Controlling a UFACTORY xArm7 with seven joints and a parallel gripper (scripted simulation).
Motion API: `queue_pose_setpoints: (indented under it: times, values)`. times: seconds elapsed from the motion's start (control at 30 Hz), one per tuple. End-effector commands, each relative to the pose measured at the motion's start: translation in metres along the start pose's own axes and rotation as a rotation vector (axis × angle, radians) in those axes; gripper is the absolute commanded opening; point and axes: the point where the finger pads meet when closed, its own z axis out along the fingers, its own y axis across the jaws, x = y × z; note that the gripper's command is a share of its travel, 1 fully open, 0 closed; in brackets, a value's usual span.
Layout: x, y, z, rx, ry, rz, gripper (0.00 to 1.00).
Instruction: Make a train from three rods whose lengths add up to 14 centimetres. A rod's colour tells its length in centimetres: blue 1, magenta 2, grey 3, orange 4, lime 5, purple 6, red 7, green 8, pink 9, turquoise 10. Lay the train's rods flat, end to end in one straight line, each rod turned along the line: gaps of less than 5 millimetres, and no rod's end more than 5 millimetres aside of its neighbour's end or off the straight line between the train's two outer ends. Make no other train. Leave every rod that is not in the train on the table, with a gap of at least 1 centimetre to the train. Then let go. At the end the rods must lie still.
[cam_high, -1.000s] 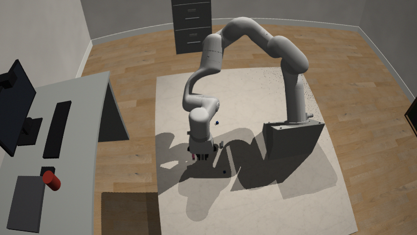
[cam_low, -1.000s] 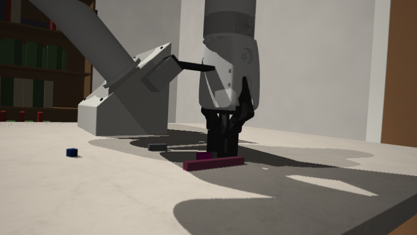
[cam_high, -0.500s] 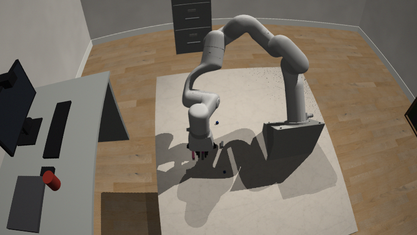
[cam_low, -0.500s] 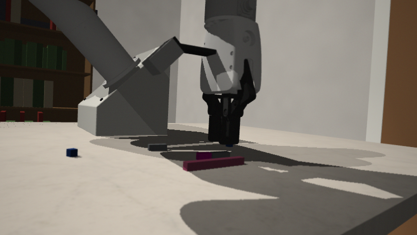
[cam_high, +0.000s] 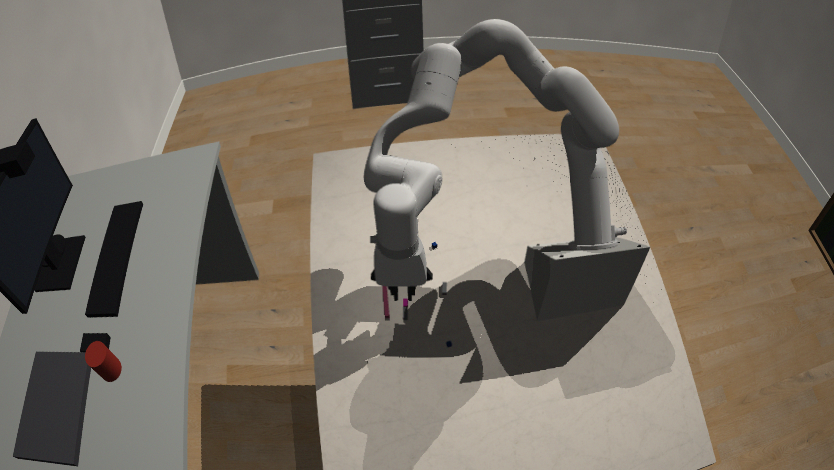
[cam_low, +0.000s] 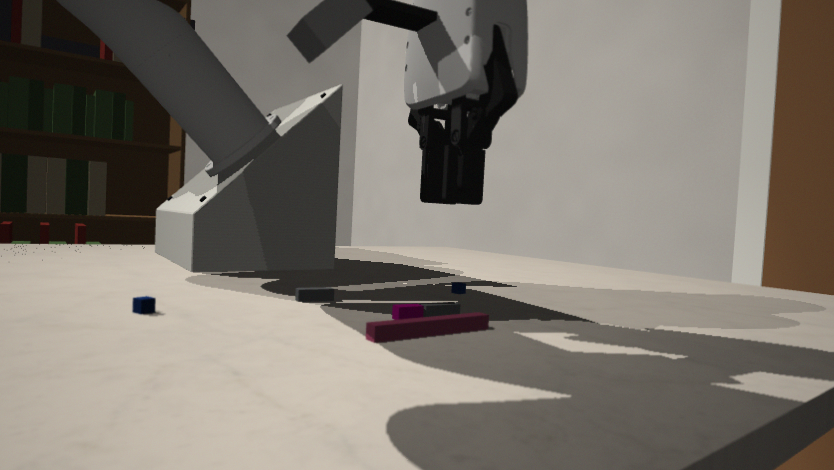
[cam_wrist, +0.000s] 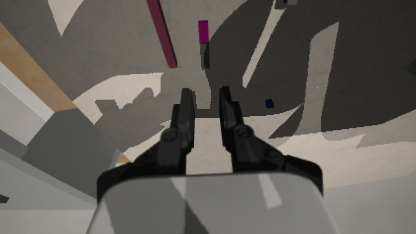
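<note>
From the top, the gripper (cam_high: 400, 290) pointed down over the shadowed part of the table (cam_high: 496, 186). The pink rod (cam_high: 385, 303) lay just below it, and the magenta rod (cam_high: 405, 302) lay beside that, nearer the base. A grey rod (cam_high: 443, 287) sat apart, towards the base. One blue cube (cam_high: 434, 245) lay behind the wrist, and a second blue cube (cam_high: 448, 343) lay in front, in shadow.

In the exterior view, the gripper (cam_low: 452, 195) hung well above the table (cam_low: 175, 373), touching nothing. Its fingers (cam_low: 434, 175) looked nearly together from this side. Under it, the magenta rod (cam_low: 407, 310) lay end to end with another grey rod (cam_low: 441, 308); whether they touched could not be told. The pink rod (cam_low: 427, 326) lay just in front of that pair, roughly alongside and slightly skewed. The far grey rod (cam_low: 315, 293) lay apart near the base, with one cube (cam_low: 458, 287) behind and one cube (cam_low: 143, 304) well to the left.

The wrist view showed the fingers of the gripper (cam_wrist: 206, 97) parted by a narrow gap, with only table seen between them, so it held nothing. Beyond the tips lay the magenta rod (cam_wrist: 203, 31) with the grey rod (cam_wrist: 205, 55) at its near end, the pink rod (cam_wrist: 162, 31) to the left, and a cube (cam_wrist: 269, 103) to the right.
</note>
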Motion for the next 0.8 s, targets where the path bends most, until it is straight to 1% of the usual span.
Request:
queue_pose_setpoints:
  times: [0.0,0.1,0.13,0.77]
  values:
    - [-0.0005,-0.0006,-0.0071,0.002,-0.002,0.0,0.24]
    - [-0.0005,-0.0006,-0.0079,0.002,-0.002,0.0,0.24]
    - [-0.0005,-0.0006,-0.0079,0.002,-0.002,0.0,1.0]
    - [-0.0005,-0.0006,-0.0079,0.002,-0.002,0.0,1.0]
